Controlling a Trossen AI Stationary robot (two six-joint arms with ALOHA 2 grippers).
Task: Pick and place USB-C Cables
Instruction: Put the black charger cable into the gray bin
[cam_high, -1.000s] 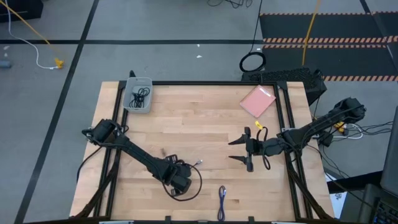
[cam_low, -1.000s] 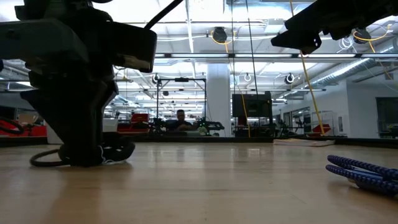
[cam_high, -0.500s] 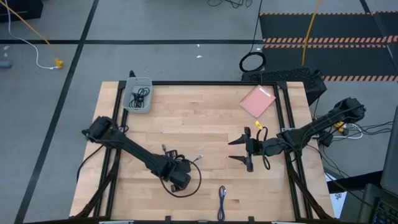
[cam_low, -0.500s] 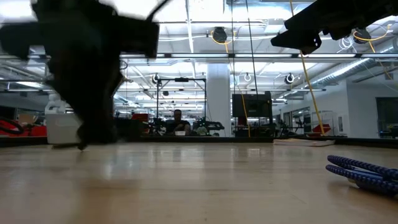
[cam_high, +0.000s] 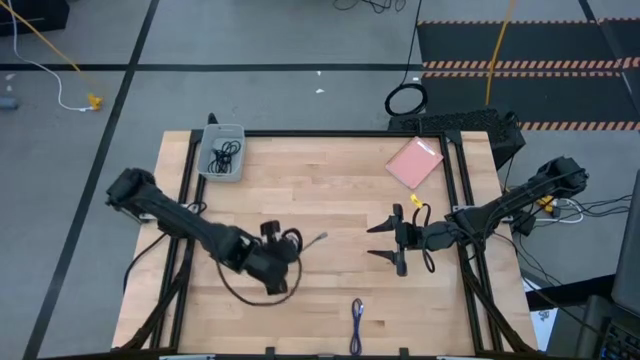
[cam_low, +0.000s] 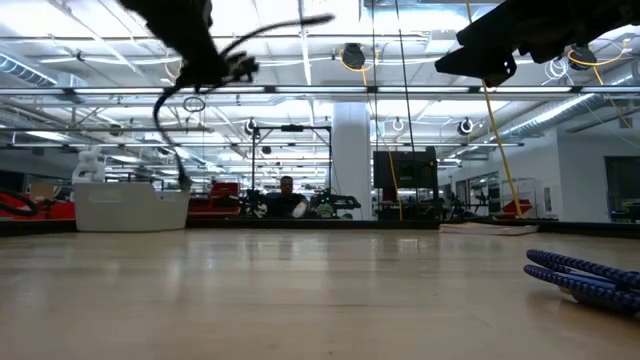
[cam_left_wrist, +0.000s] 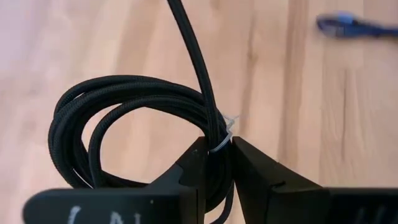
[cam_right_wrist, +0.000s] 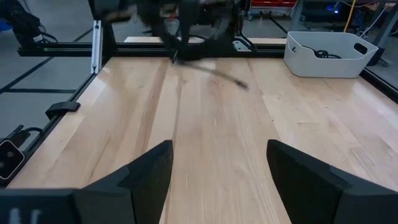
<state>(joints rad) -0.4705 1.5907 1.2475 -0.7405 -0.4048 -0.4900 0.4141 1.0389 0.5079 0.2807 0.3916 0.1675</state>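
No readable writing appeared. Above the light wooden table (cam_high: 330, 200), the left gripper (cam_left_wrist: 221, 165) pinched a coiled black cable (cam_left_wrist: 124, 118), lifted clear. The right gripper (cam_right_wrist: 217, 180) hung wide open, empty. A blue-purple cable (cam_high: 357, 318) lay at the near edge; another black cable (cam_high: 224, 156) sat in the grey bin (cam_high: 237, 132). Beyond stretched a bright, open workshop.

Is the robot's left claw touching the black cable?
Touching. In the left wrist view, the left gripper is pinched on the black cable, strands squeezed between both fingers.
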